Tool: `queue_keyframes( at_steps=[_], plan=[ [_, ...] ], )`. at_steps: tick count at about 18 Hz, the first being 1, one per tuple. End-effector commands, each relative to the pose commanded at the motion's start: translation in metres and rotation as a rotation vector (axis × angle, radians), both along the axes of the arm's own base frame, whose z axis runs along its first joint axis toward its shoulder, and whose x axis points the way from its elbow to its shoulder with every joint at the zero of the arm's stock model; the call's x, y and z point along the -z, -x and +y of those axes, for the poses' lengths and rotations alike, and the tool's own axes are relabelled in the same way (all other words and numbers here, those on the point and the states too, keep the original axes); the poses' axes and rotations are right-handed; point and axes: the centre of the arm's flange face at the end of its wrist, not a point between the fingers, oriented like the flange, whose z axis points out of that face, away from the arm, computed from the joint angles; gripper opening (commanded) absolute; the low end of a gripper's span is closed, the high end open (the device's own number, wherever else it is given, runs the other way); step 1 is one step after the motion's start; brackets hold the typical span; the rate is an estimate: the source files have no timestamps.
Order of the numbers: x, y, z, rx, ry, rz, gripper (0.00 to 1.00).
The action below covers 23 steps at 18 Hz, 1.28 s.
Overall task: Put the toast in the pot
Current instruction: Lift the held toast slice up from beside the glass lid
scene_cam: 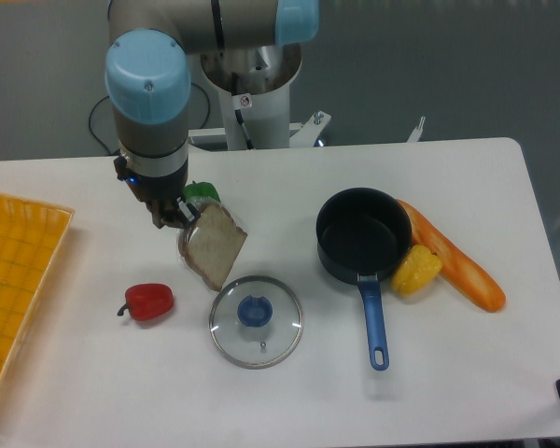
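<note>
The toast is a tan-brown slice with a darker crust, tilted on edge above the centre left of the table. My gripper is shut on its upper left corner, with the arm coming down from above. The lower edge of the slice shows just above the lid in the picture; whether it touches the table I cannot tell. The pot is a dark round saucepan with nothing inside it, standing to the right of the toast. Its blue handle points toward the front edge.
A round glass lid with a blue knob lies just below the toast. A red pepper is at front left, a green item sits behind the gripper. A long orange loaf and a yellow item lie right of the pot. An orange tray is at the left edge.
</note>
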Motion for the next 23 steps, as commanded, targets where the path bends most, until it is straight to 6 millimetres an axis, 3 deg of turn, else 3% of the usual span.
queue_keyframes(
  at_steps=[7, 11, 19, 23],
  plan=[
    [0.003, 0.002, -0.002, -0.005, 0.007, -0.003, 0.00],
    [0.004, 0.015, -0.007, -0.003, 0.005, -0.003, 0.00],
    [-0.008, 0.023, -0.015, 0.045, -0.020, 0.016, 0.00],
    [-0.010, 0.043, -0.027, 0.061, -0.020, 0.013, 0.00]
  ],
)
